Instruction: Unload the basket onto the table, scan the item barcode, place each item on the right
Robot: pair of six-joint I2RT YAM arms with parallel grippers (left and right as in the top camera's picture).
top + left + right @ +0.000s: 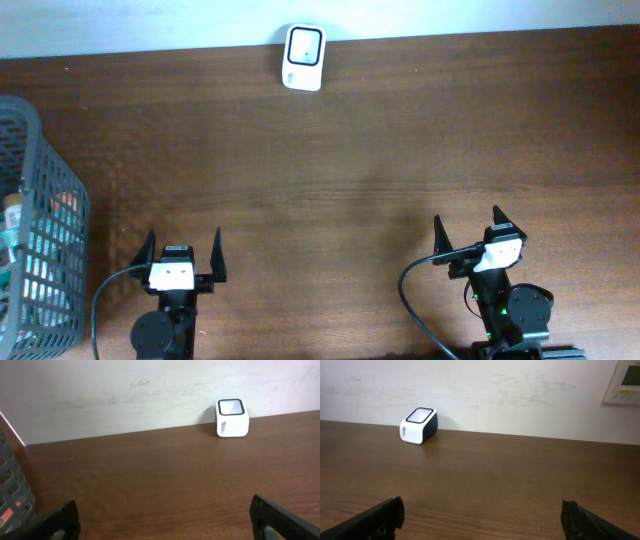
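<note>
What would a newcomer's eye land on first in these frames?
First, the white barcode scanner, standing alone at the far edge of the dark wooden table, against the wall. Next, the grey mesh basket at the table's left edge, with items inside that are too hidden to identify. At the near edge, the left gripper and right gripper both stand open and empty.
</note>
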